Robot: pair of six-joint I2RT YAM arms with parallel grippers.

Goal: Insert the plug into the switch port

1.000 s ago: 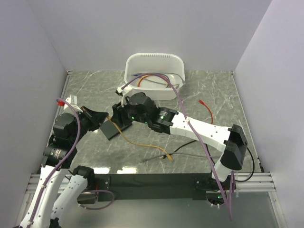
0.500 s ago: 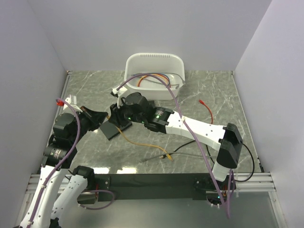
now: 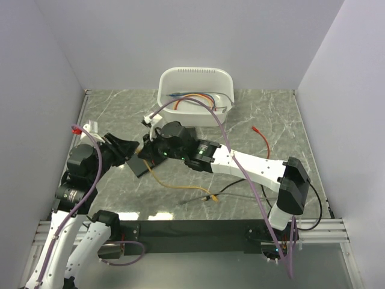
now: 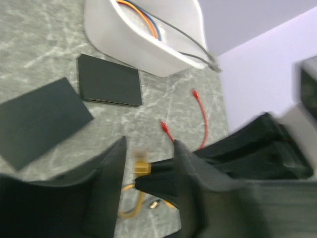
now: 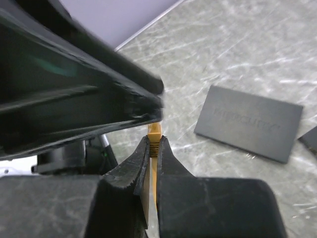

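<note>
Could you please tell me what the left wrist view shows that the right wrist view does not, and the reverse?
Only the left wrist view shows the white basket holding cables, the red cable on the table, and two black switches lying near each other. Only the right wrist view shows, close up, the right gripper shut on the yellow plug, and faint lettering on a switch's top. Both views show the yellow plug, at least one of the black switches, and the marble table.

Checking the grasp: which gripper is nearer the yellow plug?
Right. The right gripper is shut on the yellow plug; the left gripper is open, close beside it.
</note>
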